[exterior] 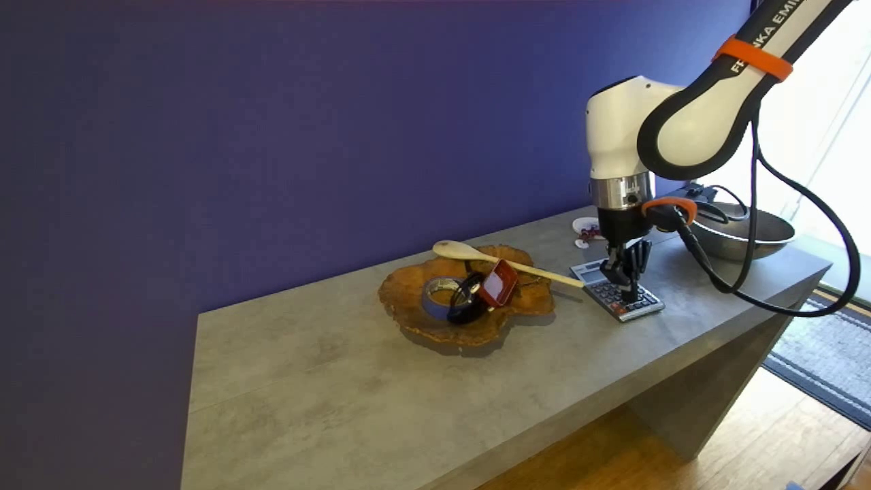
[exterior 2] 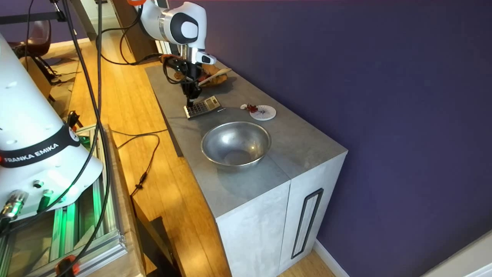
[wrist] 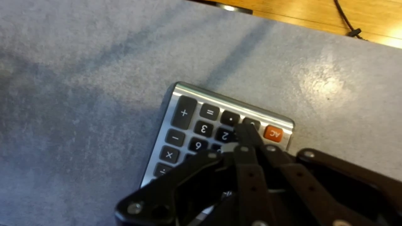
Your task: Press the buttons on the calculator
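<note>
Black band on the white arm base reads FRANKA EMIKA in an exterior view. Arm link carries FR, then NKA EMI, split by an orange strap, in an exterior view. Readable keys on the calculator in the wrist view: AC key, orange; plus key, tall, grey; equals key; minus key; times key; divide key; dot key; 2 key; 3 key; 6 key. Marks sit roughly upside down; more keys are partly covered.

Calculator: flat, rectangular, silver-grey, shiny metal edge along the AC end, black digit keys, dark grey operator keys, pale display strip at the opposite end. Lies on the grey countertop between the steel bowl and the wooden tray in both exterior views. White dish near it; wooden spoon lies across the tray, handle end just beside the calculator in an exterior view. Tray also holds a roll of blue tape and a red box.

Gripper points down over the keys, its two fingers together, tips by the 2 key and the AC key. Contact with a key is hard to judge; the fingers block that spot.
</note>
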Tool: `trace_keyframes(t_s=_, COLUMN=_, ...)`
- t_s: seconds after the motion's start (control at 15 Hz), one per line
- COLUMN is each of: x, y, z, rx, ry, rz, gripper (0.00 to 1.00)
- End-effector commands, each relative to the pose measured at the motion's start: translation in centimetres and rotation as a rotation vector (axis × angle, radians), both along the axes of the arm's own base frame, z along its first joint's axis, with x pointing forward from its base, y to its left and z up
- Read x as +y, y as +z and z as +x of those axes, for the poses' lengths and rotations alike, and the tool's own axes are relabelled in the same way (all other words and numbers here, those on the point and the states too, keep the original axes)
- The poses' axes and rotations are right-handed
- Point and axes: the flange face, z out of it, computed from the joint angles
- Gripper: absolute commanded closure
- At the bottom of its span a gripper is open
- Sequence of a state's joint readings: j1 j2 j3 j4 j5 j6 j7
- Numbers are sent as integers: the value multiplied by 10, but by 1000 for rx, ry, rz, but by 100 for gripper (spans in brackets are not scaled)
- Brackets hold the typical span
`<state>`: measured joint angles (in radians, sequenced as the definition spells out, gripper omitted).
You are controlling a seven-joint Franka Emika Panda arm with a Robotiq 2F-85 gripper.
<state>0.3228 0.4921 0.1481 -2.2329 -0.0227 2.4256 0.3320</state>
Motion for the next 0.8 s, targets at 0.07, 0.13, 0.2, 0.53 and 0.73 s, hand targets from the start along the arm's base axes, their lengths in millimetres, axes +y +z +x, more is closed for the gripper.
trace_keyframes(t_s=0.07, x=6, y=-4, z=6, rx=-7, ry=3, rz=7, gripper=100)
trace_keyframes(t_s=0.13, x=6, y=-5, z=6, rx=-7, ry=3, rz=9, gripper=100)
trace_keyframes(t_s=0.2, x=7, y=-5, z=6, rx=-6, ry=3, rz=9, gripper=100)
trace_keyframes(t_s=0.53, x=8, y=-12, z=9, rx=3, ry=3, rz=1, gripper=100)
trace_keyframes(t_s=0.73, x=9, y=-13, z=9, rx=2, ry=1, rz=-1, gripper=100)
